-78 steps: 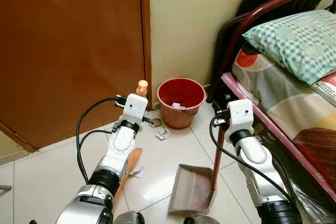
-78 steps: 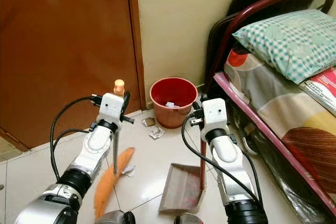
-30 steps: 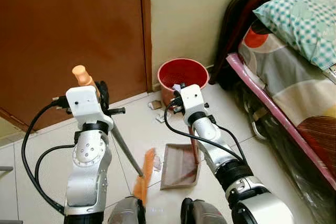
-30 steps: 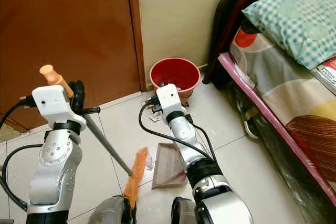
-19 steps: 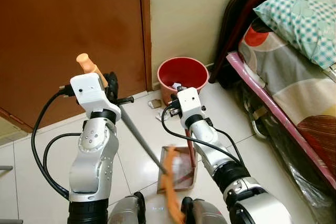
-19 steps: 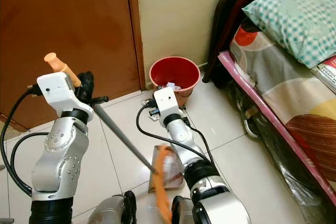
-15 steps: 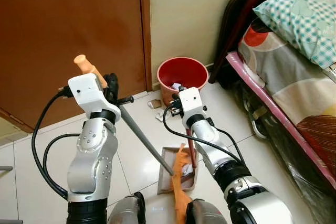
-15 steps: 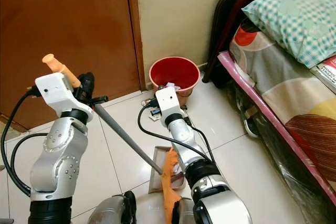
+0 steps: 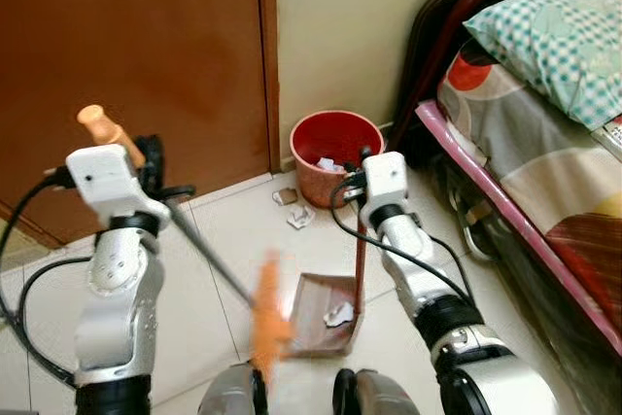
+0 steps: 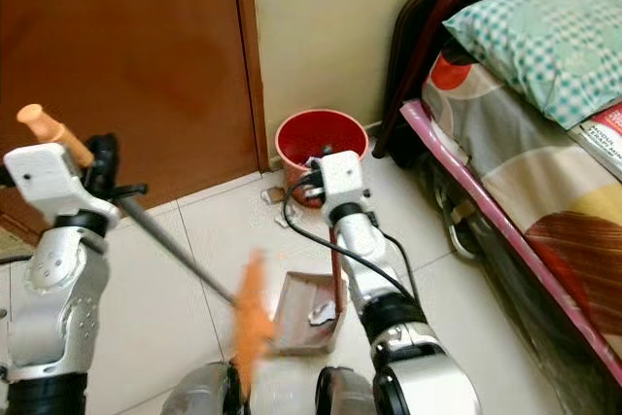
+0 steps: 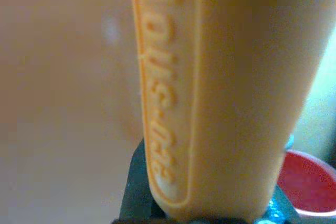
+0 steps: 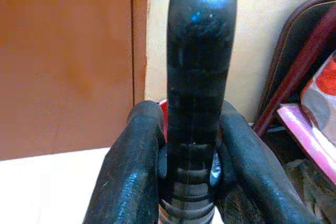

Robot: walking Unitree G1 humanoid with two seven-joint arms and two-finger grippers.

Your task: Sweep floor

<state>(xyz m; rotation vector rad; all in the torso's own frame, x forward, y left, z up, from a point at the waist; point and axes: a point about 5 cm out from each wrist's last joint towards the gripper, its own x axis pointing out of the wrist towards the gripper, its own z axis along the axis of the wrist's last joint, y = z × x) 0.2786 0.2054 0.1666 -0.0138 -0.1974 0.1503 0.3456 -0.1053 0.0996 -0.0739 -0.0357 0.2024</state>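
Bare tile [image 9: 219, 240] lies open leftward; red bin [image 9: 335, 155] and bed frame [image 9: 505, 230] hem the right.

The dustpan [image 9: 316, 315] lies on the floor [image 9: 214, 269] before the robot, paper [image 9: 338, 314] in it, the broom head [image 9: 266, 313] just left. The bin [image 9: 335, 155] stands behind by the wall, scraps [image 9: 294, 213] before it, door [image 9: 126, 55] left, bed [image 9: 544, 172] right.

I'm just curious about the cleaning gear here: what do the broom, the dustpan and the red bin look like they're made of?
The broom: likely a moulded orange plastic grip with raised lettering, a grey shaft that looks like metal, and blurred orange bristles, probably synthetic. The dustpan: a smooth, thin brownish pan, apparently plastic, with a glossy black handle top. The red bin: seemingly plastic, uniformly coloured with a thin rolled rim.
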